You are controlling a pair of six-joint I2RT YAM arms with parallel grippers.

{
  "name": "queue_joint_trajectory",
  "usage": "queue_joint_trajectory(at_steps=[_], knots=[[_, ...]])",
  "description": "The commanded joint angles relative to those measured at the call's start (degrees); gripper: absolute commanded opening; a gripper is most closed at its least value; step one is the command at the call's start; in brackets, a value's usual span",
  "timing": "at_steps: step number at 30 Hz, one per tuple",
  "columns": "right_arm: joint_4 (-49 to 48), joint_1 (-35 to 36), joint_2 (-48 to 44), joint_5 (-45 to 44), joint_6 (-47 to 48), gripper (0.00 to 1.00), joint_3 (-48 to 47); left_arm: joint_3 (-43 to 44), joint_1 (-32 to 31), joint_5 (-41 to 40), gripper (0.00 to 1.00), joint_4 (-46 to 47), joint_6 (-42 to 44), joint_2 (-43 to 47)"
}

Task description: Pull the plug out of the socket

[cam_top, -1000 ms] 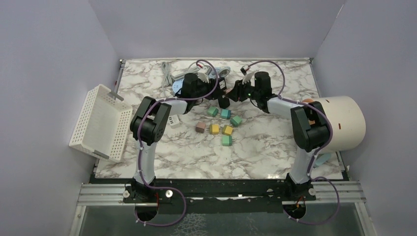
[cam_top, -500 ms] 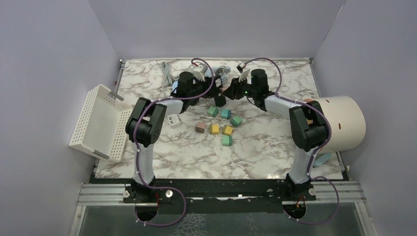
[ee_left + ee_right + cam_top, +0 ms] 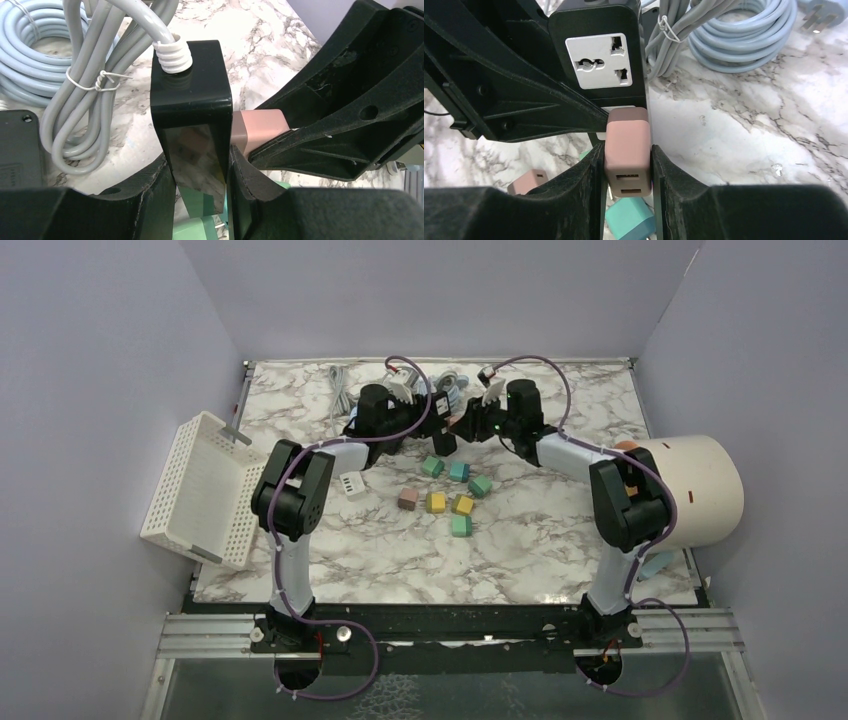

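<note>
A black power strip (image 3: 192,115) with a grey cord is held off the table between the two arms; it also shows in the right wrist view (image 3: 596,55) and the top view (image 3: 447,430). My left gripper (image 3: 200,200) is shut on the strip's body. A pink USB plug (image 3: 628,150) sits in the strip's lower socket, below a free white socket (image 3: 597,61). My right gripper (image 3: 628,185) is shut on the pink plug, which also shows in the left wrist view (image 3: 257,131). In the top view the grippers meet at the table's far middle, left (image 3: 425,418) and right (image 3: 466,423).
Several coloured plug cubes (image 3: 447,490) lie on the marble just in front of the grippers. A white adapter (image 3: 352,484) lies left of them. Coiled grey and blue cables (image 3: 734,35) lie behind. A white basket (image 3: 203,490) hangs at the left edge, a large white cylinder (image 3: 695,490) at right.
Both grippers have moved a little toward the far side and left with the strip and plug. Both grips are unchanged.
</note>
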State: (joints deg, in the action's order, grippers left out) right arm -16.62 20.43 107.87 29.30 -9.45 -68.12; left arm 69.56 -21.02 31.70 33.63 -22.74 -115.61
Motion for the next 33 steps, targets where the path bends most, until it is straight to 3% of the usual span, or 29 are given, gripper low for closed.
queue_joint_trajectory(at_steps=[1, 4, 8, 10, 13, 17, 21, 25, 26, 27, 30, 31, 33], knots=[[4.32, 2.30, -3.68, -8.64, 2.87, 0.01, -2.11, 0.54, 4.84, -10.93, 0.00, 3.46, 4.83, 1.78], [4.07, 1.59, -4.04, -7.89, 1.92, 0.01, -1.43, 1.11, 4.93, -11.51, 0.00, 2.80, 5.60, 1.53], [-1.37, -5.96, -3.36, 9.07, -5.33, 0.01, 0.34, 1.37, 5.63, -11.85, 0.00, 2.22, 6.74, 1.60], [-2.09, -7.37, -3.24, 11.19, -6.10, 0.01, 0.64, 1.13, 5.98, -11.76, 0.00, 2.21, 6.70, 1.95], [4.65, -4.51, -3.27, 5.67, -0.07, 0.01, -2.22, 0.94, 6.29, -12.34, 0.00, 2.01, 7.39, 2.56], [11.16, 5.60, -4.21, -11.26, 10.45, 0.01, -5.20, 1.71, 6.33, -12.96, 0.00, 1.00, 7.45, 2.20], [8.15, 5.76, -6.77, -12.49, 8.72, 0.01, -1.27, 1.81, 6.34, -13.16, 0.00, -0.21, 8.05, 2.35], [-1.09, -5.36, -8.02, 9.14, -5.33, 0.01, 3.70, 1.37, 6.34, -13.52, 0.00, -0.66, 8.68, 3.18], [-1.62, -6.08, -8.18, 9.44, -5.96, 0.01, 3.74, 1.36, 6.38, -13.59, 0.00, -0.67, 8.64, 3.27], [1.49, -4.78, -8.48, 5.89, -3.01, 0.01, 2.45, 1.41, 6.34, -13.52, 0.00, -0.67, 8.55, 3.29], [11.77, 8.40, -8.56, -14.50, 12.50, 0.01, -2.18, 1.37, 6.36, -13.30, 0.00, -0.67, 8.33, 3.41], [12.09, 9.97, -8.67, -16.71, 13.35, 0.01, -2.25, 1.23, 6.34, -13.39, 0.00, -0.67, 8.38, 3.47], [8.62, 8.37, -10.05, -12.66, 9.34, 0.01, 0.57, 1.09, 6.35, -13.62, 0.00, -0.67, 8.50, 3.62]])
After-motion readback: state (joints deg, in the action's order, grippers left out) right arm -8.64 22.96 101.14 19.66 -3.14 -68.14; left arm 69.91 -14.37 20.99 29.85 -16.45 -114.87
